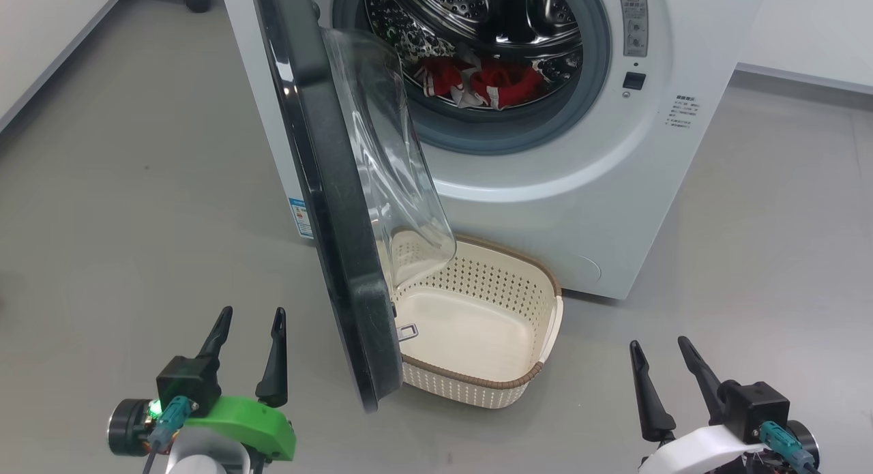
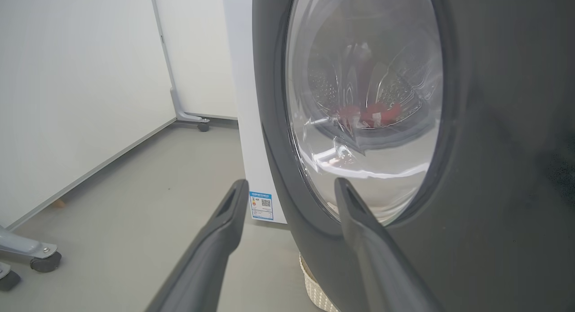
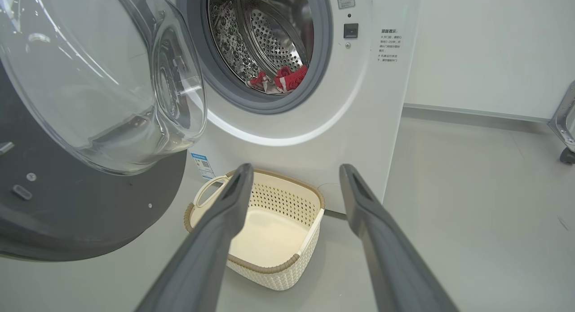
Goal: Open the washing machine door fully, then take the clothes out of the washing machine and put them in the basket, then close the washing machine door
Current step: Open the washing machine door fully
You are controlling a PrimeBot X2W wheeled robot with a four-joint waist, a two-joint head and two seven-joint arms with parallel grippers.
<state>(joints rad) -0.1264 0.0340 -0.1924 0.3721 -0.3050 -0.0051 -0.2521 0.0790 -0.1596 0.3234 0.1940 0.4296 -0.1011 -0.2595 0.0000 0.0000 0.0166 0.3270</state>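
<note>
Fingers spread apart and holding nothing on both the left gripper (image 1: 252, 312) and right gripper (image 1: 658, 342). Between them the basket (image 1: 491, 283) sits empty on the floor (image 1: 136, 187) (partly under the open door (image 1: 327, 187)). The clothes (image 1: 498, 82) lie inside the washing machine (image 1: 545, 208).

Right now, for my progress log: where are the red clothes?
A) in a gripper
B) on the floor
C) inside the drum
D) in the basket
C: the red clothes lie in the drum of the washing machine, while the basket below shows a bare bottom.
</note>
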